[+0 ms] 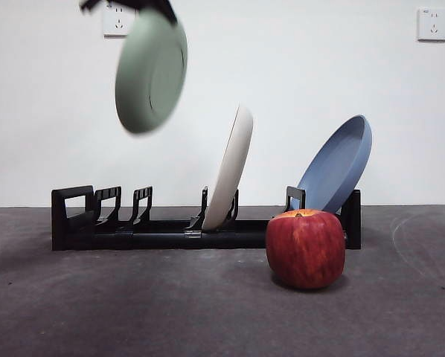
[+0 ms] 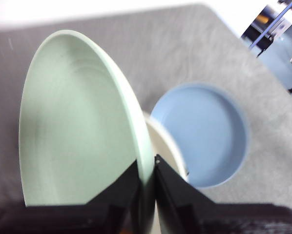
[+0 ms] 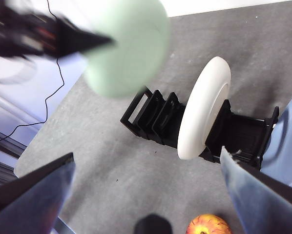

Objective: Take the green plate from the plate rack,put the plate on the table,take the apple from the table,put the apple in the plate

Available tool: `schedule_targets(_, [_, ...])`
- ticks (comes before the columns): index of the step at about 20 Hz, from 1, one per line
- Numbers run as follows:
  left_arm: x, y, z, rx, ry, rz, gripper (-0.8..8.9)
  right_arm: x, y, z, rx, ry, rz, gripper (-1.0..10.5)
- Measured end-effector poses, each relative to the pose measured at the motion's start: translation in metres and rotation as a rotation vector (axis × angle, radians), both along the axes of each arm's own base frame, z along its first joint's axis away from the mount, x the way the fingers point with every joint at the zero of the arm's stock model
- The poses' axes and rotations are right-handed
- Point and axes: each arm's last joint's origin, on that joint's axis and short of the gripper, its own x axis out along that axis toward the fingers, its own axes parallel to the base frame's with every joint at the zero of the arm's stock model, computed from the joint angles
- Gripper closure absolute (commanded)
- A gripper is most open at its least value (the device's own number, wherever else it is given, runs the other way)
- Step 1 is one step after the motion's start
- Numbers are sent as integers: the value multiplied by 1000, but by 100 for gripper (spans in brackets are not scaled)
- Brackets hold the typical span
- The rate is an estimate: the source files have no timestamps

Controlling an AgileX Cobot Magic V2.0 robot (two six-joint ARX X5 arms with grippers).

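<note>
1. While the green plate [image 1: 151, 72] hangs high in the air at about 10 o'clock of the front view, well above the plate rack [image 1: 205, 221], the left gripper [image 2: 147, 171] has its jaws pinching the plate's rim, seen clearly in the left wrist view.
2. Plate is out of its slot, edge-on and tilted, blurred; step in hand is judged to be carrying it to the table [image 1: 133, 312] and setting it down.
3. Cream plate [image 1: 231, 169] and blue plate [image 1: 338, 165] lean in the rack; apple [image 1: 306, 248] sits on the table just in front of the rack, at about 4 o'clock of the front view.
4. To do it well: bring the plate clear of the rack toward open table around 7 o'clock, away from the apple, level it before lowering, let go only once it lies flat.
5. Risk: rim-only pinch, plate may swing or slip if moved fast.
6. Right gripper [image 3: 146, 195] waits above the table, jaws spread wide, holding nothing, apple [image 3: 208, 225] near it.
</note>
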Motion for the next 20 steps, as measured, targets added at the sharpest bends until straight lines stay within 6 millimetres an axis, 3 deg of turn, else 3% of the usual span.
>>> schedule_targets(4, [-42, 6, 50, 109, -32, -22, 826, 0, 0, -1, -3, 8, 0, 446])
schedule_targets(7, [-75, -5, 55, 228, 13, -107, 822, -1, 0, -1, -7, 4, 2, 446])
schedule_targets(12, [-104, -30, 55, 265, -16, -225, 822, -1, -1, -3, -36, 17, -11, 446])
schedule_targets(16, [-162, -60, 35, 432, -44, -321, 822, -3, -3, -8, -92, 44, -25, 446])
schedule_targets(20, [-203, -70, -22, 638, 29, -307, 822, -5, -3, -11, -126, 53, -20, 446])
